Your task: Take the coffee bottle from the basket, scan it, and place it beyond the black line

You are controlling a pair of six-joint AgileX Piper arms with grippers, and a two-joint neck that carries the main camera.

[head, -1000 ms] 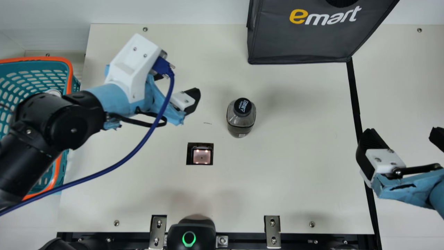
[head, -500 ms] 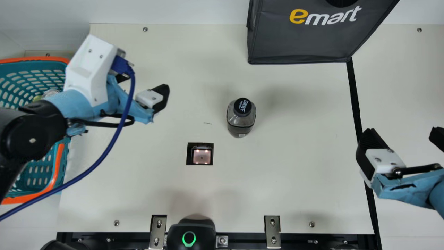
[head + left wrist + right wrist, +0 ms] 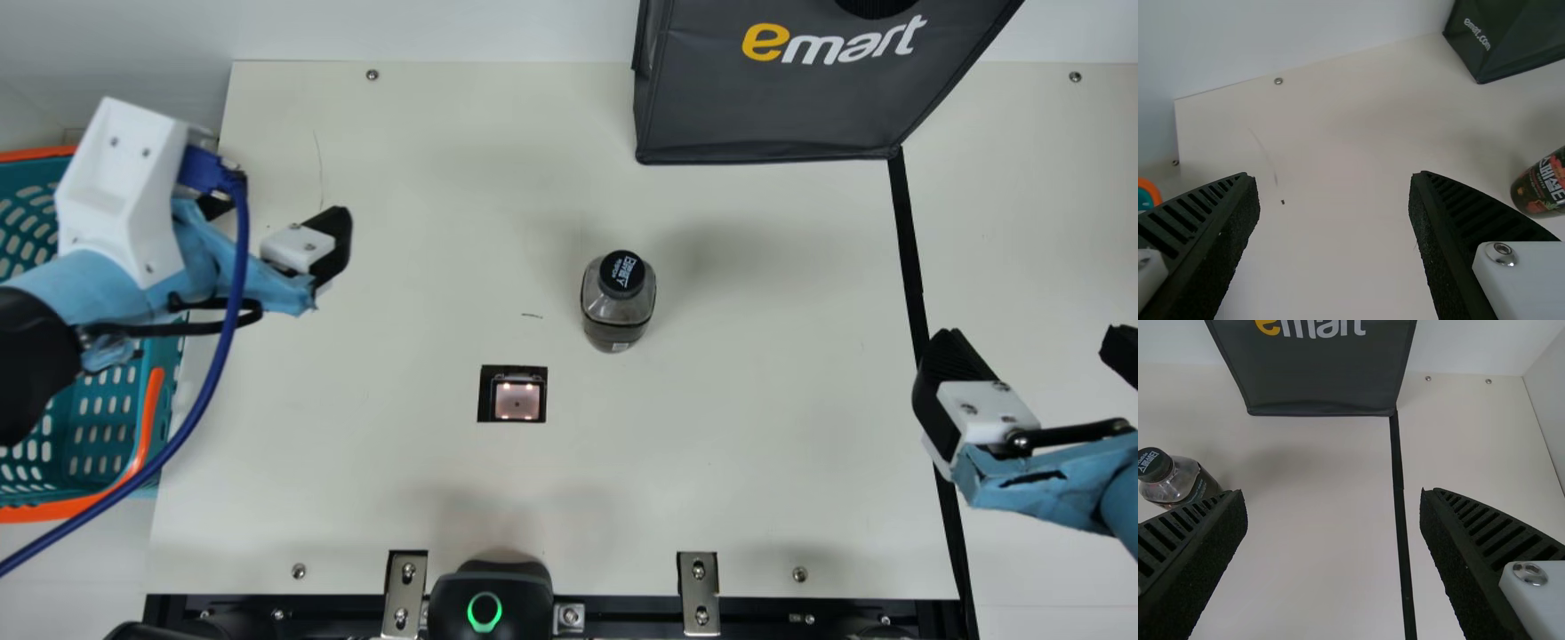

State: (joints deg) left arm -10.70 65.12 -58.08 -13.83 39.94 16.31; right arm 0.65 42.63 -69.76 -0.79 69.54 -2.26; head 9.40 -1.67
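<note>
Main view: our left gripper and right gripper gape — clear, black-capped bottle between, cut-off teal plastic basket beside left.

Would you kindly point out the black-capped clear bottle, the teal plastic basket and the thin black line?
Black-capped clear bottle (image 3: 621, 273), main view: its cap.
Teal plastic basket (image 3: 36, 513), main view: its orange rim.
Thin black line (image 3: 1401, 520), right wrist view: its middle stretch.

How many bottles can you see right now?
1. The bottle stands upright on the table, to the right of the scanner and short of the black line. More may be hidden in the basket, partly covered by the left arm.
</note>
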